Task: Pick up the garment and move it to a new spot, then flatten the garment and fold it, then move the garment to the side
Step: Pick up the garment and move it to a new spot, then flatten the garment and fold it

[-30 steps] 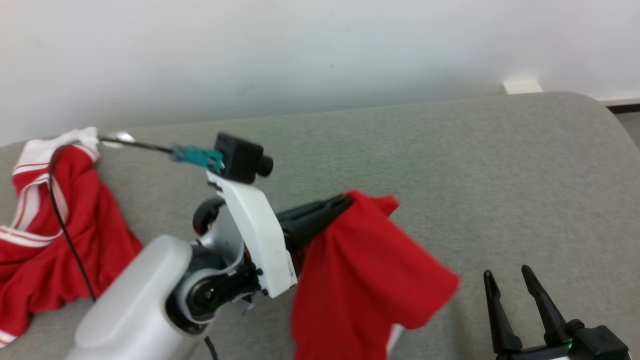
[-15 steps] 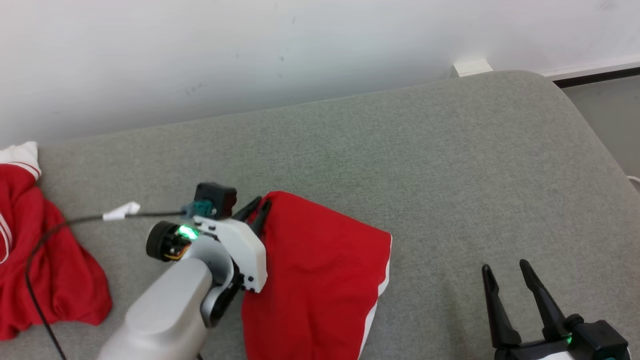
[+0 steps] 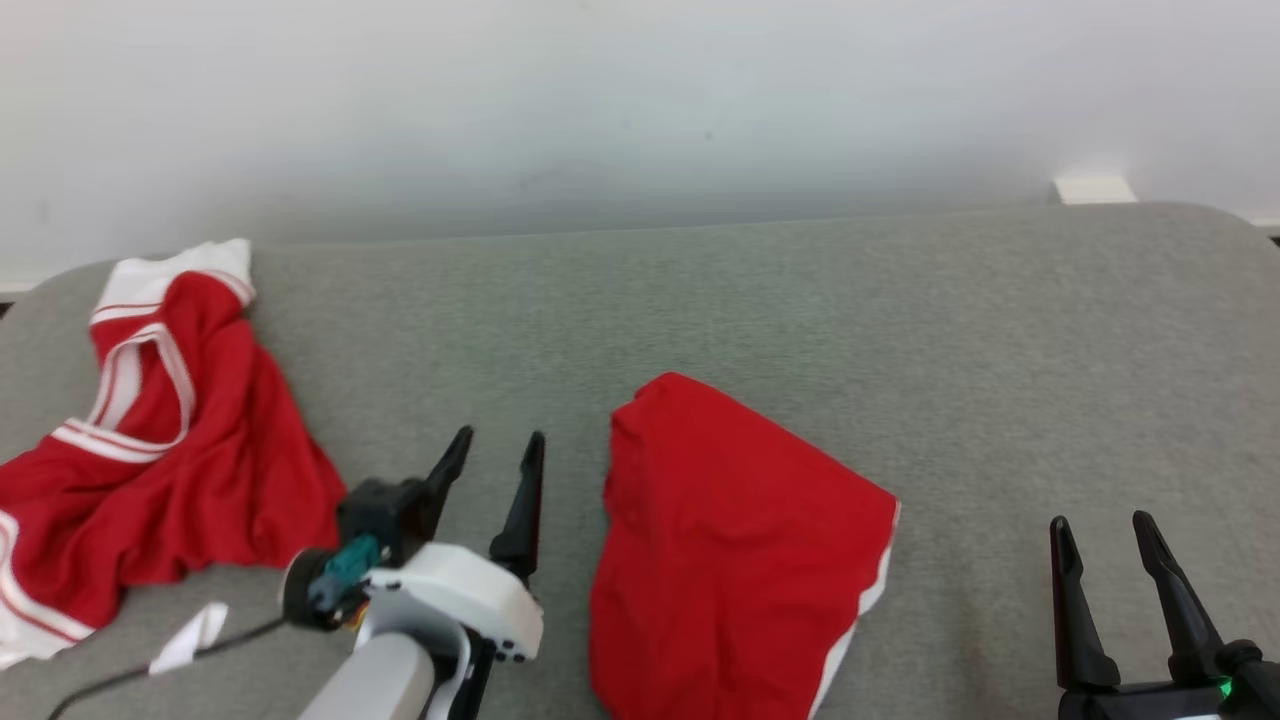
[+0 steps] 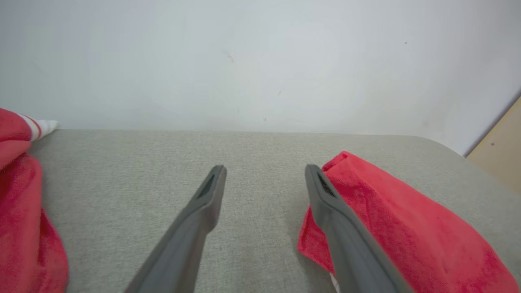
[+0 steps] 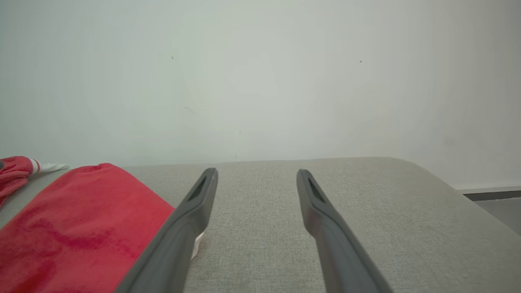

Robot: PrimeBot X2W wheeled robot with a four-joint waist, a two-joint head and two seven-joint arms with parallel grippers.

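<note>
Since the earlier frame the left gripper (image 3: 500,437) has let go of the garment (image 3: 735,560). Half a second ago its fingers pinched the red cloth's upper left corner; now they stand spread with nothing between them, just left of the cloth, with a strip of grey couch (image 3: 900,330) showing between. The camera has shifted too, so the couch sits differently in the frame.

The garment lies in the lower middle of the head view as a smooth red patch running off the bottom edge, with a white trim along its lower right side. In the left wrist view it lies at the right, partly behind the right finger. In the right wrist view it lies at the lower left.

The right gripper (image 3: 1100,520) rests at the lower right, fingers apart and empty, well clear of the garment.

A second red cloth (image 3: 170,450) with white bands lies crumpled at the left edge. A pale wall (image 3: 600,100) rises behind the couch.
</note>
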